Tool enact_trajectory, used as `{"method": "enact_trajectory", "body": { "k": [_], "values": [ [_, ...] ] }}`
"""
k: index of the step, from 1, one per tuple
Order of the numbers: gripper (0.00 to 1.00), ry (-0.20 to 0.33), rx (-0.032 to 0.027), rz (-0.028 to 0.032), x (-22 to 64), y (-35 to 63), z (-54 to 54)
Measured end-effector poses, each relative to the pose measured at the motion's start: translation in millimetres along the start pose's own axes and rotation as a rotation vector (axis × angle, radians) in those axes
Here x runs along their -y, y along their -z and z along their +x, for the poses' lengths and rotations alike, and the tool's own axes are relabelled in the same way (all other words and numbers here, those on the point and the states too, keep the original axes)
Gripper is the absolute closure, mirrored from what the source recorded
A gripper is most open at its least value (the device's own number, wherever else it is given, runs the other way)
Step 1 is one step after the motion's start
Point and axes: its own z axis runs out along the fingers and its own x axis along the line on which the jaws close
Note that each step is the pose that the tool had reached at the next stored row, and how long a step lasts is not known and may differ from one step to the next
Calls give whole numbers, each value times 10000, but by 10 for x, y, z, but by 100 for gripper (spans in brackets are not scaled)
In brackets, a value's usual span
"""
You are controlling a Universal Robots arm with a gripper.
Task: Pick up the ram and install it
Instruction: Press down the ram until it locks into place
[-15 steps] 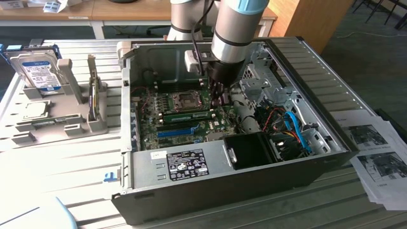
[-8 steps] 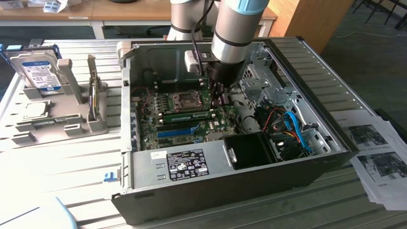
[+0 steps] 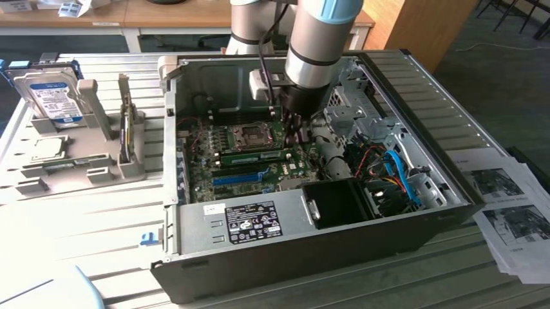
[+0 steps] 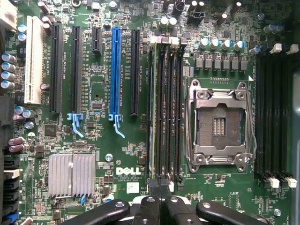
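The ram (image 3: pixel 254 156) is a long green stick lying in a memory slot of the motherboard (image 3: pixel 284 172) inside the open computer case (image 3: pixel 447 193). In the wrist view the ram (image 4: pixel 151 108) is seen edge-on in the outermost black slot beside the CPU socket (image 4: pixel 219 123). My gripper (image 3: pixel 297 136) reaches down into the case near the ram's end on the exterior view's right. Its black fingertips (image 4: pixel 153 187) are shut together over the end of the memory slots, with nothing between them. I cannot tell whether they touch the ram.
A bright blue slot (image 4: pixel 116 70) runs parallel to the ram. Outside the case, on the exterior view's left, a grey rack (image 3: pixel 94 164) holds a hard drive (image 3: pixel 53 96). Printed papers (image 3: pixel 511 212) lie on the exterior view's right. Cables and a drive cage (image 3: pixel 361 109) crowd the case.
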Motion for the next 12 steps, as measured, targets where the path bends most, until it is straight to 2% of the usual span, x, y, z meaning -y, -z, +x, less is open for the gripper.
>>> {"method": "enact_trajectory", "body": {
  "k": [12],
  "values": [
    [91, 0, 3, 0, 1, -68, 5]
  ]
}}
